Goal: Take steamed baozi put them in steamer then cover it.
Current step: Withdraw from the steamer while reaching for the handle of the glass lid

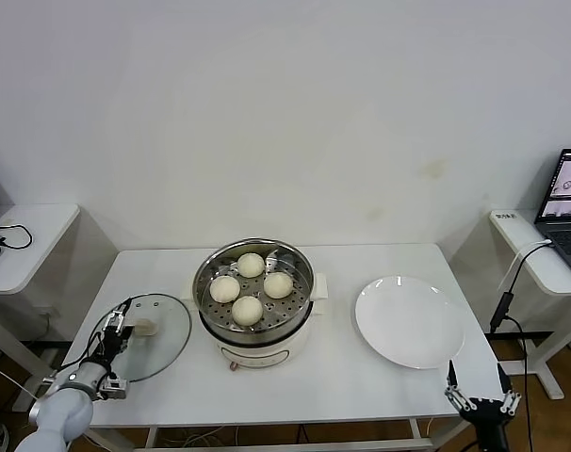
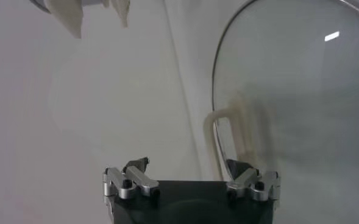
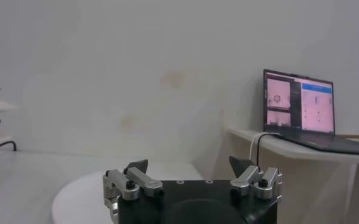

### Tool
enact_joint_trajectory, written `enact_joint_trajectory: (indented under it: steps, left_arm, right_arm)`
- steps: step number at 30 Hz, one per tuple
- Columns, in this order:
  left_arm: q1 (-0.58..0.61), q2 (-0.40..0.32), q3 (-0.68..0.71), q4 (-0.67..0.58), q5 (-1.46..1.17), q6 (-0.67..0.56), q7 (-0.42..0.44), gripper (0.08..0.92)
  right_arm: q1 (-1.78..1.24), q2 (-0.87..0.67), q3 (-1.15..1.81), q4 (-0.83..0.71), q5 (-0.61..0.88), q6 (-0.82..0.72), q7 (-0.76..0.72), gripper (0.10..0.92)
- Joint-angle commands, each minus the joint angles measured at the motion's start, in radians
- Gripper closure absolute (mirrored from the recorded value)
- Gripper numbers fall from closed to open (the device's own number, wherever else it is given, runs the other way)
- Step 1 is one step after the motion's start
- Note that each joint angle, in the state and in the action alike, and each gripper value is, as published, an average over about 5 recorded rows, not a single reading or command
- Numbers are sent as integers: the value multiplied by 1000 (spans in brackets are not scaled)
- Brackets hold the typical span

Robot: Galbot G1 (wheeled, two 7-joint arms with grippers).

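Note:
Several cream-white baozi lie on the shiny perforated tray of the steamer, a cream-white pot at the table's middle. The steamer stands uncovered. The cover, a clear glass lid with a cream bar handle, lies flat on the table left of the pot. My left gripper hovers open at the lid's left side, close to the handle. In the left wrist view the cover and its handle lie just beyond the left gripper. My right gripper waits open at the table's front right corner.
A bare white plate sits right of the pot, and shows in front of the right gripper as the plate. A laptop rests on a side table at the right; another side table with cables stands at the left.

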Motion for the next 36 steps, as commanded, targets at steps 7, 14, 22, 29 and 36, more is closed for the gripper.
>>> enact_joint_trajectory:
  steps: [7,14,22,29,36]
  left_arm:
    - [-60,1,27,42,-12,0,9,177]
    - [-80,6,51,53,-28,2,33,177]
    - [-97,4,71,99,-31,2,46,251]
    - [-97,3,69,107,-32,2,43,450]
    - [-60,3,44,74,-49,4,29,649]
  right_arm:
    - [-1,3,-1,-11,-7,3,2,203]
    - [2,4,-7,-21,-14,6,2,203]
    - [7,3,-2,-28,-17,6,1,203]
    - [12,3,-3,-31,-19,3,0,203]
    - [17,2,-10,-32,-25,0,-2,202]
